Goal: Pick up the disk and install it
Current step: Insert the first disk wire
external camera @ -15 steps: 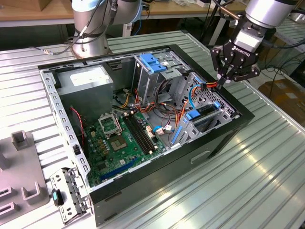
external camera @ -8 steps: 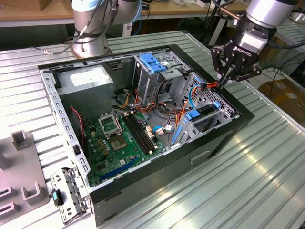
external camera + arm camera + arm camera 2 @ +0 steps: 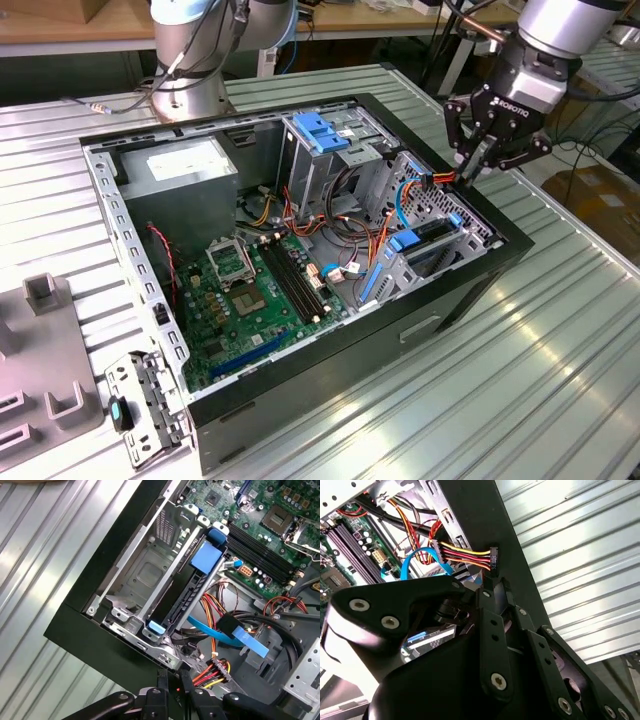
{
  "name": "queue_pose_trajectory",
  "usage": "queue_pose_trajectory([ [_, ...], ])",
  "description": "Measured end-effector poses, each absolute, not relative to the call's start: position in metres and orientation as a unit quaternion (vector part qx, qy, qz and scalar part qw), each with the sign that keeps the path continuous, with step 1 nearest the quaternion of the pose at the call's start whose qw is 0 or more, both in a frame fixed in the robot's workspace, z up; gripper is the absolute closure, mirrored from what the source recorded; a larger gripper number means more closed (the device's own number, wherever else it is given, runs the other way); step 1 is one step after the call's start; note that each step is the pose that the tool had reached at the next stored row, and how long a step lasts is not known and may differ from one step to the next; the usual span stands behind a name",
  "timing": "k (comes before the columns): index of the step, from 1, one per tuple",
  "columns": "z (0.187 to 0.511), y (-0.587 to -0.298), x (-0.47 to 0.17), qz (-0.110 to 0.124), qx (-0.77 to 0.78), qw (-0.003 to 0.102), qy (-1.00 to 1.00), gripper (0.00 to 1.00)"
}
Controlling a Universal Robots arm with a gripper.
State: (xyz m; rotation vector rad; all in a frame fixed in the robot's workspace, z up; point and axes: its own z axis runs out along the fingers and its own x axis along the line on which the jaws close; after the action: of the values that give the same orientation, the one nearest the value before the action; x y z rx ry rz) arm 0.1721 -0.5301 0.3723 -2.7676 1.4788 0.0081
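Disk (image 3: 428, 234): seated edgewise in drive bay (image 3: 478, 228). Gripper (image 3: 468, 172): clenched, at disk's 1 o'clock in the exterior view, beside power connector (image 3: 441, 180).

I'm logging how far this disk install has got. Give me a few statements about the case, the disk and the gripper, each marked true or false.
1. The open computer case lies on a ribbed metal table. True.
2. The gripper is at the case's edge on the exterior view's left. False: it is at the edge on the exterior view's right, beside the drive cage.
3. The disk lies on the table outside the case. False: in its blue carrier, it stands on edge in the drive cage inside the case.
4. Red, yellow and black wires end in a black connector close to the gripper. True.
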Motion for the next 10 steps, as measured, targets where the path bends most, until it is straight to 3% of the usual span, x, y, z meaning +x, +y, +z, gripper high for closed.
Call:
queue_pose_trajectory([
  [10,0.3711,-0.53,0.1734,0.003,-0.923,0.002,0.385,0.76],
])
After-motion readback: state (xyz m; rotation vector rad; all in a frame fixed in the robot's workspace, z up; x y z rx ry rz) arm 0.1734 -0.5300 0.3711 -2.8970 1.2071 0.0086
